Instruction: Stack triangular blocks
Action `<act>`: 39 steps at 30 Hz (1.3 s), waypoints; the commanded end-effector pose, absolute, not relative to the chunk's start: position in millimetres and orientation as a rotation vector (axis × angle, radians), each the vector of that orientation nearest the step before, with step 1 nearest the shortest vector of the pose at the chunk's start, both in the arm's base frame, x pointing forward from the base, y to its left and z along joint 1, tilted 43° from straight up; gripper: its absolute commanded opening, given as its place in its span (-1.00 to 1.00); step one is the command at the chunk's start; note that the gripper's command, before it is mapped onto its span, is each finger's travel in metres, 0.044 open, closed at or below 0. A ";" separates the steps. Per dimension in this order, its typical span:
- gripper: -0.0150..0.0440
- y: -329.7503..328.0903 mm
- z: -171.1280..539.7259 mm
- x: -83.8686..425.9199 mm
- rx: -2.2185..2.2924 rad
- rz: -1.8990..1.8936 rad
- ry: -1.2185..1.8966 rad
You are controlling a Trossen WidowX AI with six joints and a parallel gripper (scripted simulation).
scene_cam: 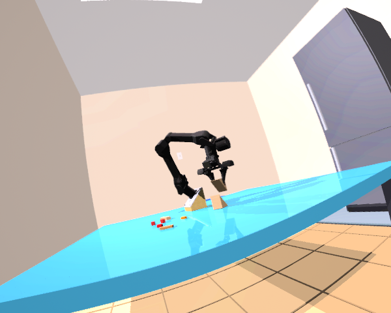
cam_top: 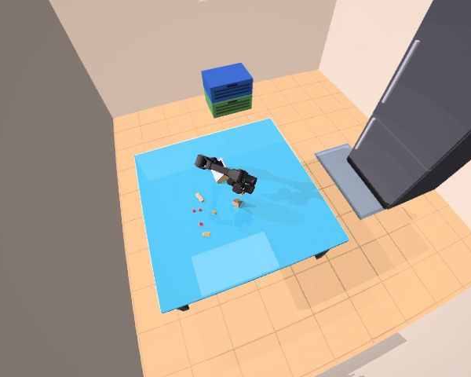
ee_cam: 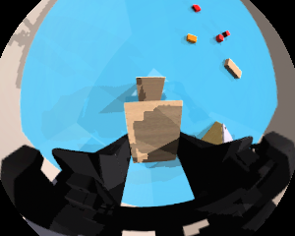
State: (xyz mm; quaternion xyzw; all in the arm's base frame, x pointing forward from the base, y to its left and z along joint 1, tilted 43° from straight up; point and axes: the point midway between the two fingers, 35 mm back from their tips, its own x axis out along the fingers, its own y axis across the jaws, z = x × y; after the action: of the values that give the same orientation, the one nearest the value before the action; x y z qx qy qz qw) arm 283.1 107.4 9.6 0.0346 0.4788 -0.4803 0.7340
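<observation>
The lower triangular block, light wood, rests on the blue table. My gripper is shut on the other triangular block. It holds this block tilted in the air above the lower block, with a gap between the two in the exterior view. In the wrist view the held block covers part of the lower one. In the top view the arm hides most of the held block.
A white-topped wooden wedge stands by the arm's base. Small red pieces, an orange piece and tan pieces lie to one side of the lower block.
</observation>
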 end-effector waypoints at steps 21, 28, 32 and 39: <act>-0.49 62.8 -12.4 297.9 0.080 -1.053 1.044; -0.49 62.8 -12.4 297.9 0.080 -1.053 1.044; -0.49 62.8 -12.4 297.9 0.080 -1.053 1.044; -0.49 63.0 -11.3 297.6 0.080 -1.050 1.042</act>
State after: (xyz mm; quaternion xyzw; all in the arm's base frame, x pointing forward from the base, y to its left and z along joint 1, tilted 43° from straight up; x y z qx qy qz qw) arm 297.2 62.3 -14.0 0.0360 0.4763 -0.4815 0.7349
